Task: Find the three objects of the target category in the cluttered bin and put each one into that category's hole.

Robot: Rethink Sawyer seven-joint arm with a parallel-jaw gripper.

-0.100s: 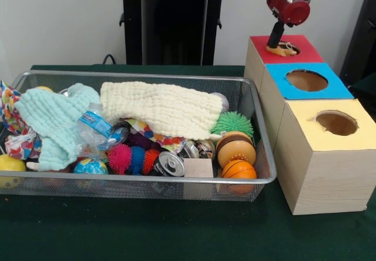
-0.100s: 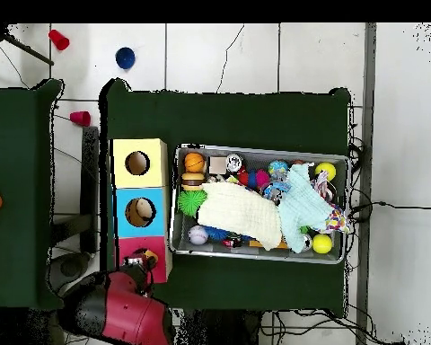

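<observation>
The wire-mesh bin (image 1: pixel 258 123) holds the clutter: a cream waffle-weave cloth (image 1: pixel 164 108) draped over the middle, a mint knitted cloth (image 1: pixel 56 120) bunched at its 9 o'clock side, a crumpled clear plastic bottle (image 1: pixel 97 129) with a blue label, a green spiky ball (image 1: pixel 232 122) at 3 o'clock, pink and blue spiky balls (image 1: pixel 120 158) along the near rim, a drink can (image 1: pixel 170 164) lying on its side, a small wooden block (image 1: pixel 198 168), a toy hamburger (image 1: pixel 235 147) and below it a small orange basketball (image 1: pixel 238 170). Beside the bin, at its 3 o'clock in the front view, stand three pale wood-grain boxes in a touching row, each with a round hole: a yellow-topped box (image 1: pixel 329 149) nearest, a blue-topped box (image 1: pixel 305 82) in the middle, a red-topped box (image 1: pixel 285 49) farthest. The gripper (image 1: pixel 276 42) reaches down at the red hole, where a tan, rounded object (image 1: pixel 283 50) sits at the rim — whether the fingers pinch it or have let go I cannot tell. The bin's rim stands just beside the boxes, with bare green tablecloth (image 1: pixel 147 231) open in front. The overhead view also shows a yellow ball (image 2: pixel 322 243) and a pale ball (image 2: pixel 198 235) by the bin's edges, plus cups (image 2: pixel 125 57) on the tiled floor — and there the red arm (image 2: pixel 120 310) covers the gripper.
</observation>
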